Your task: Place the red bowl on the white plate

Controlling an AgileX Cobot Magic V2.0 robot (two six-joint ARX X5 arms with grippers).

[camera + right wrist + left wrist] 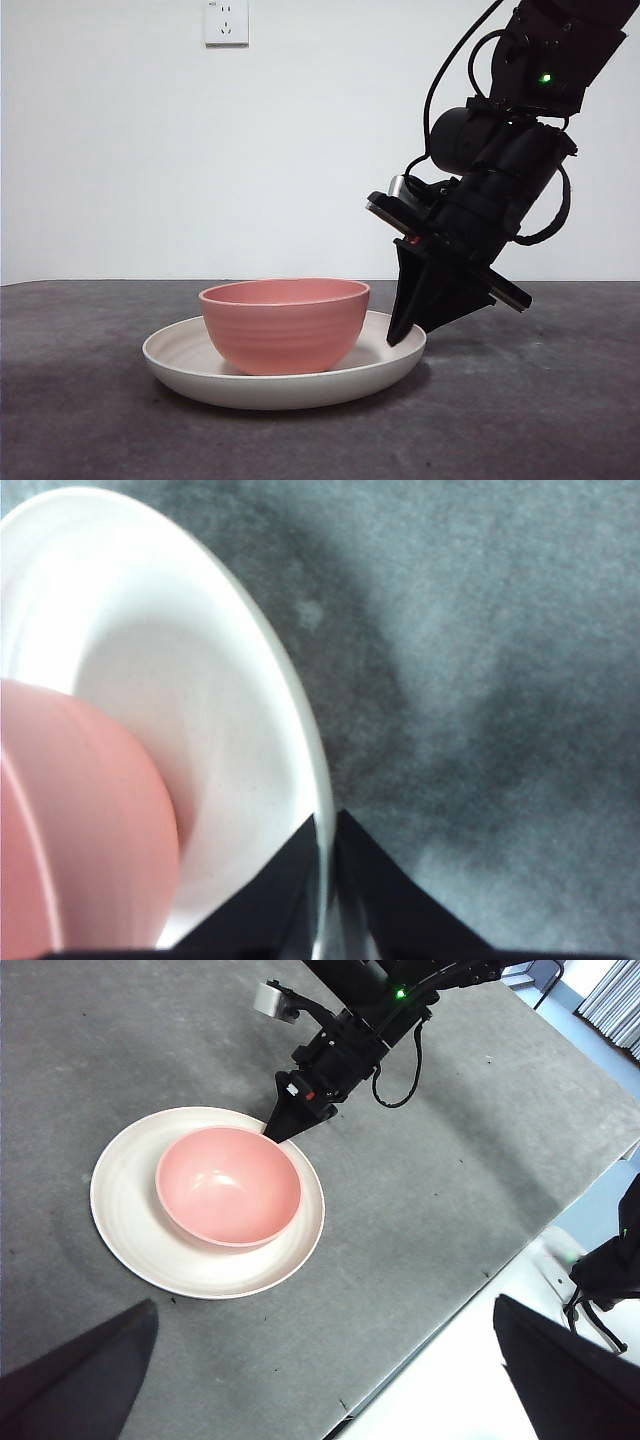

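Observation:
The red bowl (285, 325) sits upright in the middle of the white plate (180, 362), which lies flat on the table. Seen from above in the left wrist view, the red bowl (228, 1185) is empty and the white plate (125, 1230) rings it. My right gripper (400, 335) reaches down at a slant to the plate's rim, beside the bowl and not touching it. In the right wrist view the right gripper (327, 825) has its jaws almost together, with the white plate's (200, 680) rim running between them, next to the red bowl (80, 830). My left gripper (320, 1380) hangs high above, open and empty.
The dark grey table (540, 400) stretches on all sides of the plate. Its edge (470, 1290) runs close to the left arm's side. A wall socket (226, 20) is on the white wall behind.

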